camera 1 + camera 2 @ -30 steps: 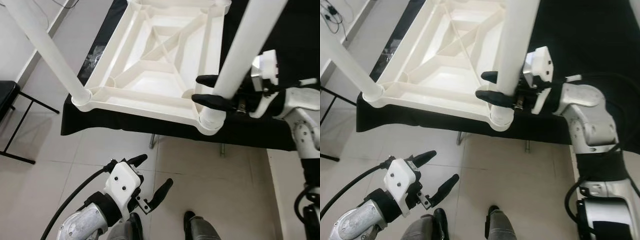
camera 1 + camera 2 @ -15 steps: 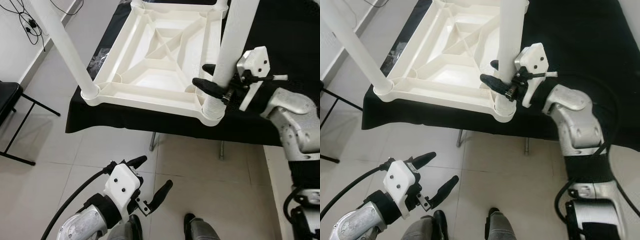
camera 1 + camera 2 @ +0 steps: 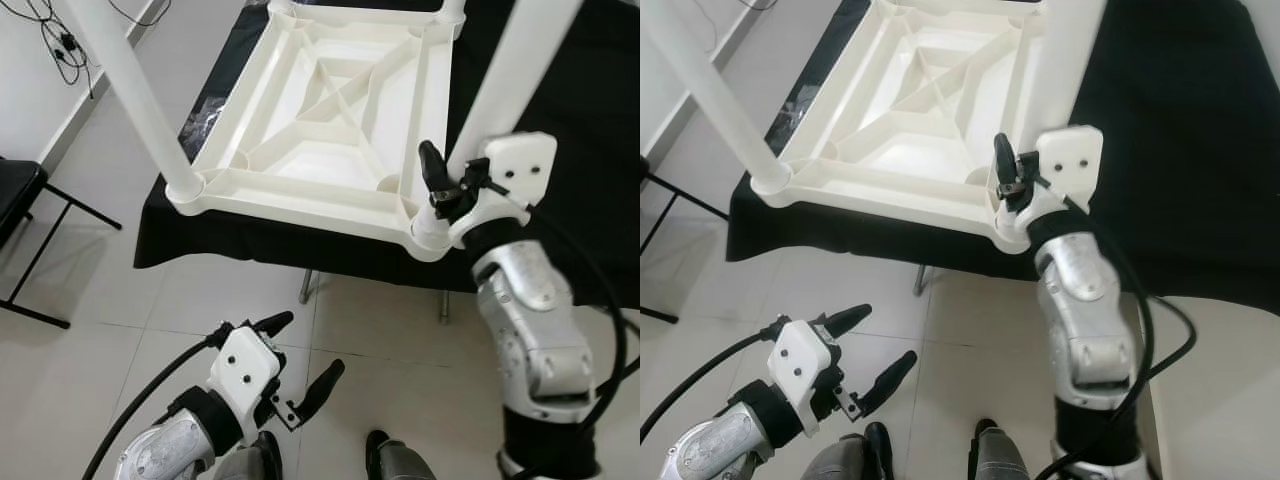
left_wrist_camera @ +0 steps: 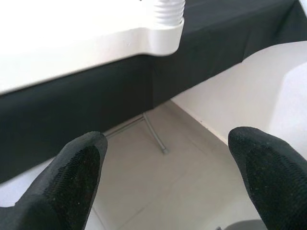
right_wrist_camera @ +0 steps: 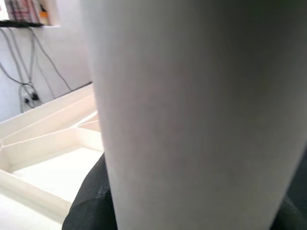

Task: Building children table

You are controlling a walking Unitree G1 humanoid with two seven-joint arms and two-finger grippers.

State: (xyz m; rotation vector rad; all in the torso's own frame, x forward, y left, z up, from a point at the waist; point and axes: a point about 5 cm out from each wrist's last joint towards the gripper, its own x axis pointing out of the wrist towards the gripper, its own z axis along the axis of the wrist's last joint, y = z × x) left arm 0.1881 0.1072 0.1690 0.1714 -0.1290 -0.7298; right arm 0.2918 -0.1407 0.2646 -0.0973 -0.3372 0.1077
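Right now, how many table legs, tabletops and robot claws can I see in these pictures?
White table legs standing in the corner sockets: 4, two at the front and two at the back.
Upturned white tabletop: 1.
Robot claws: 2, the left claw and the right claw.
Total: 7.

Two brushed-silver metal arms, each ending in a white boxy plastic wrist housing dotted with small dark screw holes. Long matte-black rubbery fingers on left gripper (image 3: pixel 300 360) and right gripper (image 3: pixel 432 180). Thick black cables looping along both forearms. Black shoes below.
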